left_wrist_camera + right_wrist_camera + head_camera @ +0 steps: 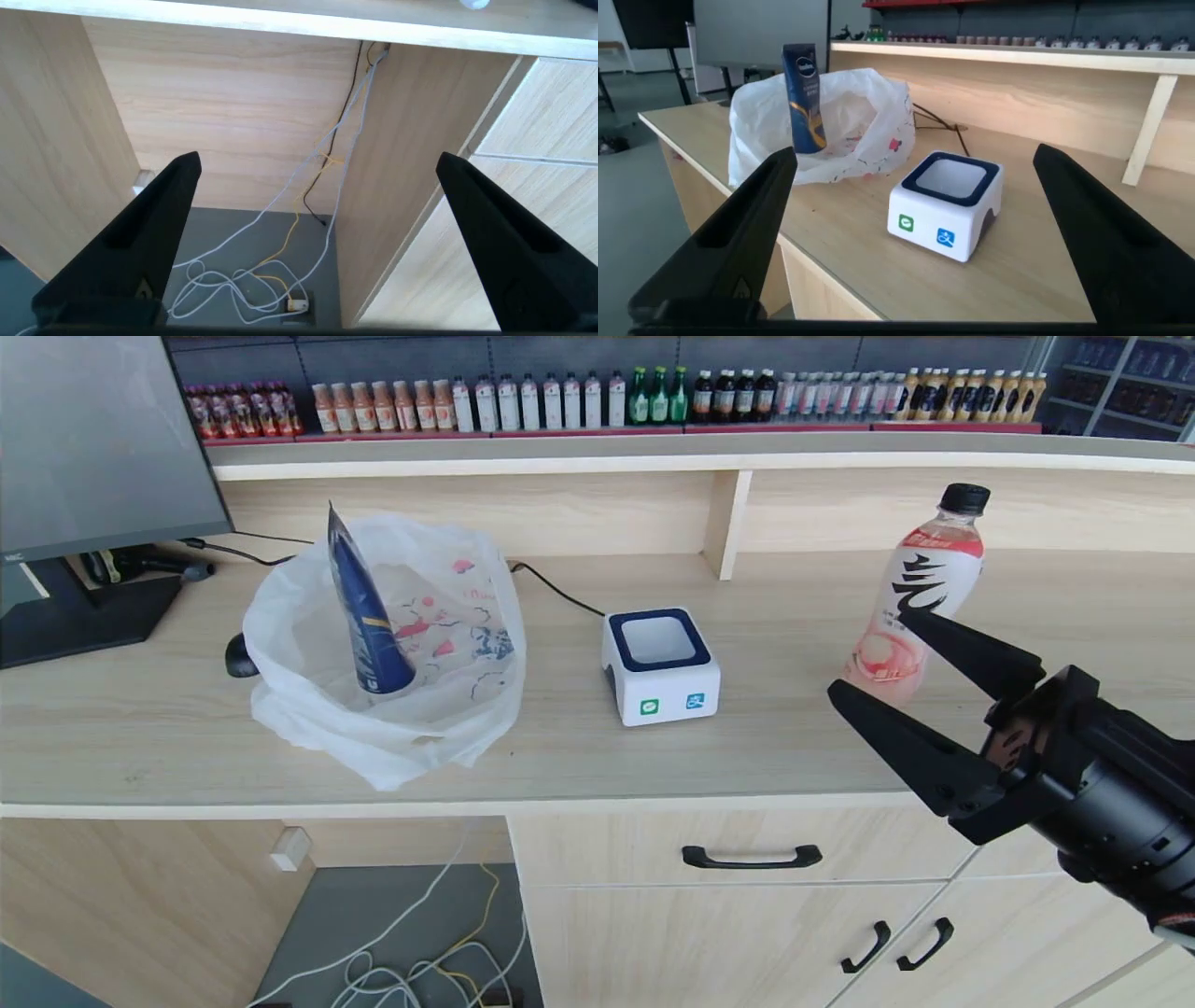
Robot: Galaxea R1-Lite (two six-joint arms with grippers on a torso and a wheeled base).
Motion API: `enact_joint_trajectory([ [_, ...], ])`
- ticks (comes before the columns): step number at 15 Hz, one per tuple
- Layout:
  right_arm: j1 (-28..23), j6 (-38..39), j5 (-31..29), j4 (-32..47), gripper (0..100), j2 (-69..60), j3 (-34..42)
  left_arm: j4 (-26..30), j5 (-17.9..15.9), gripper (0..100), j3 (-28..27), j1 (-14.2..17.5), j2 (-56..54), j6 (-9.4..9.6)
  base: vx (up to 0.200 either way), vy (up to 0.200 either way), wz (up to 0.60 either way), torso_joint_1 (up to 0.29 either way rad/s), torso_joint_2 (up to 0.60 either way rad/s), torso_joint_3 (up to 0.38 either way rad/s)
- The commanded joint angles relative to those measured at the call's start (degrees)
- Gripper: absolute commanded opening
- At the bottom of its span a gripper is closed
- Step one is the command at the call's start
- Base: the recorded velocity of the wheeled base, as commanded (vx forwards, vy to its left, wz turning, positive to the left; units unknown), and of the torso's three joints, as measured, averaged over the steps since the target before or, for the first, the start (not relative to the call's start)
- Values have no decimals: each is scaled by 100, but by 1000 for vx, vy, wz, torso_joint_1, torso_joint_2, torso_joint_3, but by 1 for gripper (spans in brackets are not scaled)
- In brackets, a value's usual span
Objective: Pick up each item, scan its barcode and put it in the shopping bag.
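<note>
Right end effector (873,653), jaws apart, hovers near the front edge of the pale wooden worktop (747,747); pink plastic drink bottle (924,569) upright at its 1 o'clock, white cube scanner (660,665) apart at 9 o'clock

A pale wood counter (747,747) carries 1 white bag (308,723) at left, 1 boxy scanner (660,665) mid-counter and 1 pink bottle (910,597) upright at right. A monitor stand (89,611) and mouse (239,658) sit far left.
</note>
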Motion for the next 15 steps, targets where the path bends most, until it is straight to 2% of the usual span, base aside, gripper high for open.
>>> enact_joint_trajectory([
  [1, 2, -4, 3, -6, 100, 5, 2, 0, 0, 100, 0, 0, -2, -6, 0, -200, 0, 12, 2, 7],
  [6, 10, -4, 3, -6, 100, -92, 204, 0, 0, 100, 0, 0, -2, -6, 0, -200, 0, 3, 3, 1],
  [15, -60, -250, -76, -6, 100, 259, 239, 0, 0, 100, 0, 0, -2, 56, 0, 0, 0, 0, 0, 0],
])
